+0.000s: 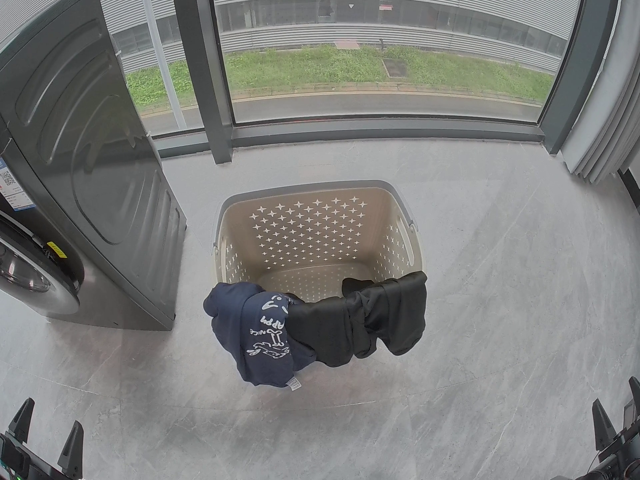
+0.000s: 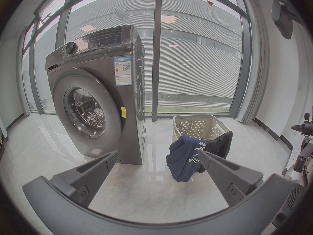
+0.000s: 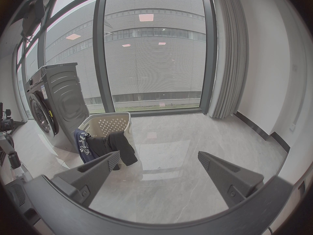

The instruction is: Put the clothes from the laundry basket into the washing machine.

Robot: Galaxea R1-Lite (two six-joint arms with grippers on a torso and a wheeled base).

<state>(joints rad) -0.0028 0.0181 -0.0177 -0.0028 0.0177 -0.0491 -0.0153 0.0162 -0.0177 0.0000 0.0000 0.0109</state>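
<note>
A: Where are the clothes found?

B: Two pieces are draped over the near rim of the laundry basket (image 1: 310,228), which is set on the floor (image 1: 507,268) beside the washing machine (image 1: 87,155). A navy garment (image 1: 257,338) with white print is hung on the side nearer the machine, and a black garment (image 1: 360,321) is laid against it on the other side. Most of each piece is hung outside the basket.

A: And how are the hands held?

B: The left hand (image 1: 51,416) and the right hand (image 1: 616,395) are held low and near the robot, well apart from the basket. The fingers of both are spread wide, and nothing is gripped.

A: Which step is judged to be in hand?

B: The very start, it seems: no garment is lifted, and nothing is loaded.

A: What is called for next?

B: The machine's round door (image 2: 85,111) appears to be shut, so it would probably need to be opened first. After that, a hand would have to be brought down to the rim, and a bunched fold of cloth pinched. The navy piece is perhaps best taken by the left hand, since it is nearer the machine.
</note>
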